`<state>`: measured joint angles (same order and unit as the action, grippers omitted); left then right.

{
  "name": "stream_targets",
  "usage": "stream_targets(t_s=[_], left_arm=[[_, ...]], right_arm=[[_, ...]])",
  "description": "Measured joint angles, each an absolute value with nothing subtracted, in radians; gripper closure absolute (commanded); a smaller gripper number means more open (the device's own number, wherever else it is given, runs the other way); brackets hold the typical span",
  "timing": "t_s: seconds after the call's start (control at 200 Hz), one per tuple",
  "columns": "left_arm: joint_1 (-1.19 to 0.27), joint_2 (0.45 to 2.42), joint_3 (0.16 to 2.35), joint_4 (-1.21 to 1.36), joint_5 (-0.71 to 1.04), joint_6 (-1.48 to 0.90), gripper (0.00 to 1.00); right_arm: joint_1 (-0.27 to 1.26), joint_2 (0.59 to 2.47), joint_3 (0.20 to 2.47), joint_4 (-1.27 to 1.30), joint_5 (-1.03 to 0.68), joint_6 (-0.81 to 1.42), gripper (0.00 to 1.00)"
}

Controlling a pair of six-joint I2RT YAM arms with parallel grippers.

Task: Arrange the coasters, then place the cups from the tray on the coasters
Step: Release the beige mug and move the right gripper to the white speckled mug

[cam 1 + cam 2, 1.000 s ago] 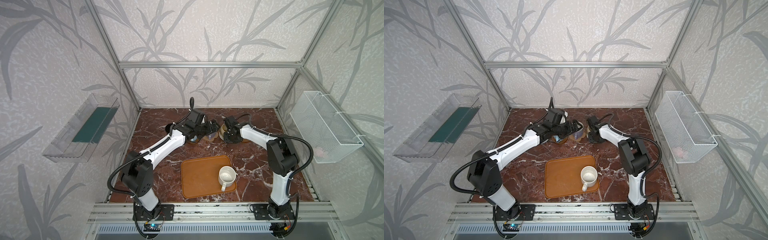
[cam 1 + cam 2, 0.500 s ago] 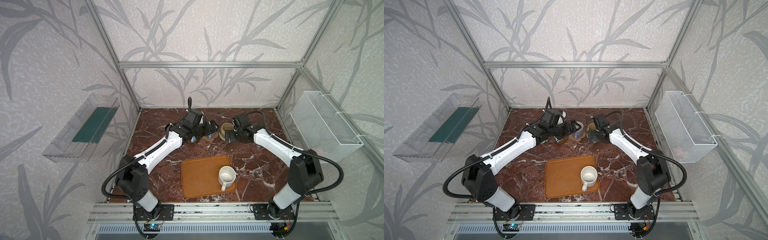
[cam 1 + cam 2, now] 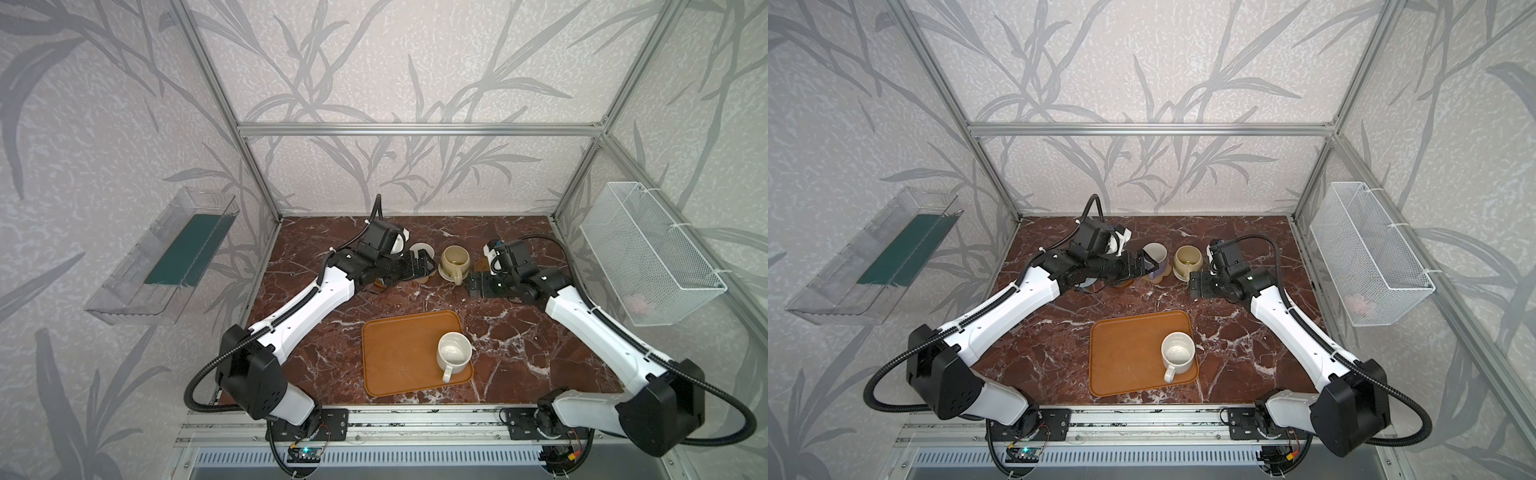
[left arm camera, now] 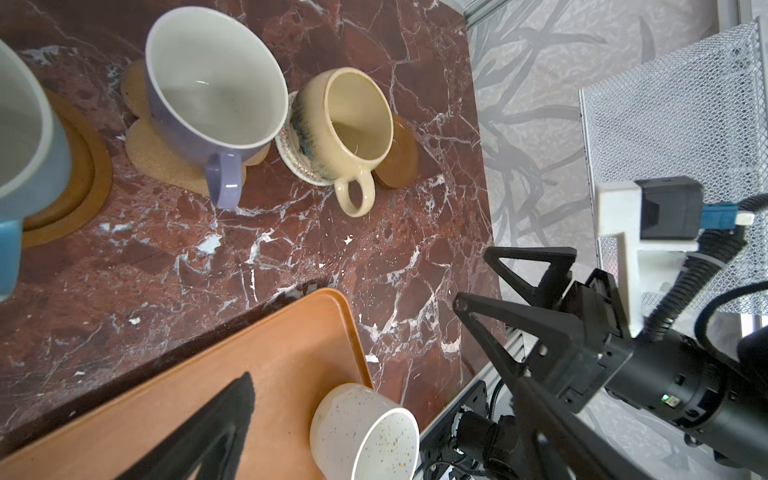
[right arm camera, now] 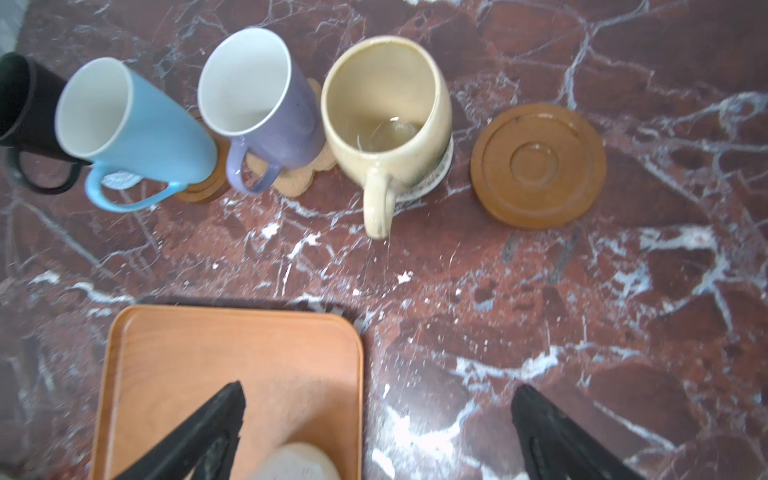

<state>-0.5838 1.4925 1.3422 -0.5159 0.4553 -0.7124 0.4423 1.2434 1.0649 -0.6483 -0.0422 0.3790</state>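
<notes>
Speckled white cup (image 3: pixel 454 353) alone on tray (image 3: pixel 390 357); brown wooden coaster (image 5: pixel 538 166) bare on tabletop (image 5: pixel 540 291) beside tan cup (image 5: pixel 386 108). Left fingers (image 4: pixel 216 424), right fingers (image 5: pixel 548 428) spread, empty.

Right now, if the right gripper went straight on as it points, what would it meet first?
The open right gripper would probably meet the bare marble table first, between the tan-yellow cup's handle and the tray; depth is unclear.
</notes>
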Motion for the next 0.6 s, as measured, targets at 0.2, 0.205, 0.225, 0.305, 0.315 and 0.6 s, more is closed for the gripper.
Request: stream_targets(t_s=[0.2,0.205,0.225,0.305,0.315,0.6], left_arm=[[-0.600,1.456,1.295,-0.566,0.466,-0.715,0.01],[-0.601,1.455,1.293,-0.568,0.465,-0.715,0.01],[-0.605,1.451,1.285,-0.572,0.464,-0.717,0.01],[-0.621,1.436,1.258,-0.581,0.459,-0.727,0.01],[-0.622,1.434,1.254,-0.581,0.459,-0.731,0.01],[-0.649,1.394,1.161,-0.580,0.458,-0.777,0.01]], right_arm=[[0.617,1.088,0.955,-0.722,-0.006,0.467,0.01],[0.625,1.086,0.953,-0.725,-0.004,0.472,0.01],[0.650,1.080,0.945,-0.731,0.002,0.484,0.01],[0.738,1.058,0.905,-0.739,0.030,0.536,0.01],[0.749,1.055,0.898,-0.739,0.034,0.547,0.01],[1.024,1.000,0.791,-0.752,0.142,0.759,0.01]])
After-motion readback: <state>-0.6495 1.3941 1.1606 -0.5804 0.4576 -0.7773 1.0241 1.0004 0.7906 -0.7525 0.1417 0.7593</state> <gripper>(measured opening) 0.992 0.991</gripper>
